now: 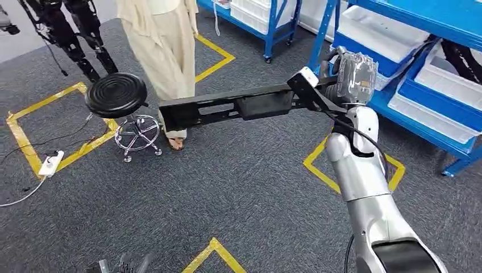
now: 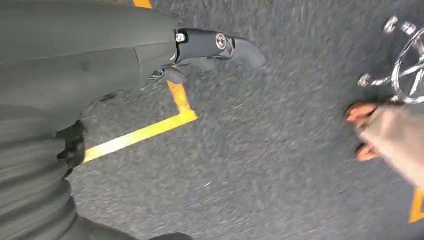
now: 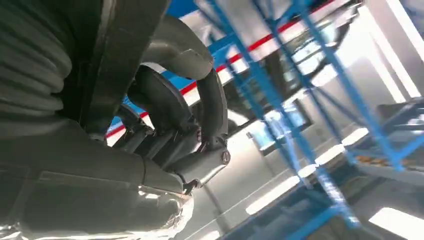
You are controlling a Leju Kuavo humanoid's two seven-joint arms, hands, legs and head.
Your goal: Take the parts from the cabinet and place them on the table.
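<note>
My right hand (image 1: 353, 77), under a clear plastic cover, is raised in front of the blue rack and grips one end of a long black part (image 1: 227, 108). The part sticks out level to the left, over the floor. In the right wrist view dark fingers (image 3: 212, 107) curl around the black part (image 3: 125, 50). My left hand (image 2: 210, 50) hangs over the grey carpet with the thumb out and nothing in it.
Blue racks (image 1: 423, 20) with white bins (image 1: 449, 85) stand at the right and back. A person in beige (image 1: 162, 45) stands by a black stool (image 1: 116, 95), close to the part's free end. Yellow floor tape (image 1: 34, 156) and a white power strip (image 1: 50, 163) lie at the left.
</note>
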